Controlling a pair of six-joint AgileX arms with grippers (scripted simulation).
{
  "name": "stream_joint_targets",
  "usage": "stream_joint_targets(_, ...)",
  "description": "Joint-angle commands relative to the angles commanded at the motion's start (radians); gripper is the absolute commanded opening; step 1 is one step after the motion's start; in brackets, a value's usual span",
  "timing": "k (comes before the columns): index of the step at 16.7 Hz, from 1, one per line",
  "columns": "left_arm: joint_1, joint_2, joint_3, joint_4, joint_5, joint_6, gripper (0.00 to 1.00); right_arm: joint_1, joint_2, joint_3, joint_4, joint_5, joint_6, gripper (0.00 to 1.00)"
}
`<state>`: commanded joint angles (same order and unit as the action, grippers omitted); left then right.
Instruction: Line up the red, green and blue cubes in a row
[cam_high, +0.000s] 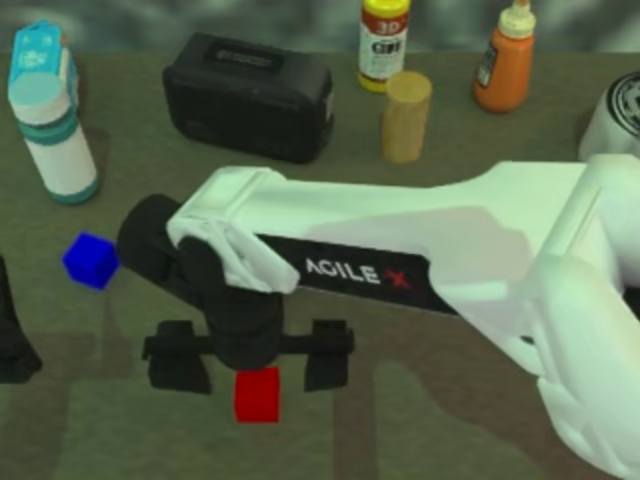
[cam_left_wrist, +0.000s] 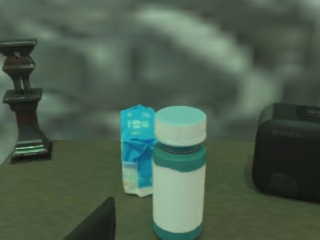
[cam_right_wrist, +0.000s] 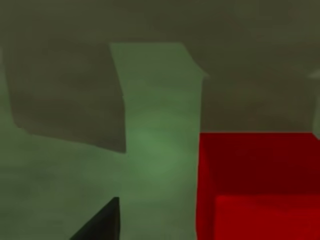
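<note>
Near the table's front, left of centre, the right gripper (cam_high: 256, 362) hovers with fingers spread wide, holding nothing. Between them, slightly forward, sits the red cube (cam_high: 257, 394). Further left lies the blue cube (cam_high: 90, 260).

The toolbox (cam_high: 250, 95) is the landmark. Left of it stand a bottle (cam_high: 52, 140) and, behind that, a carton (cam_high: 40, 48). Right of it stands a cylinder (cam_high: 406, 116), with two more bottles (cam_high: 383, 42) (cam_high: 505, 58) beyond. Well in front lie two cubes (cam_high: 90, 260) (cam_high: 257, 394).
</note>
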<state>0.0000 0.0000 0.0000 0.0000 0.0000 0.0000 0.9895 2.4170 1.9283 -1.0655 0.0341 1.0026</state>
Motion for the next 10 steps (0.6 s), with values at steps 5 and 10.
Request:
stream_joint_targets(5, 0.0, 0.0, 0.0, 0.0, 0.0, 0.0, 1.0, 0.007, -0.038, 0.129, -0.178, -0.001, 0.004, 1.0)
stream_joint_targets(10, 0.0, 0.0, 0.0, 0.0, 0.0, 0.0, 1.0, 0.01, -0.054, 0.165, -0.22, -0.001, 0.002, 1.0)
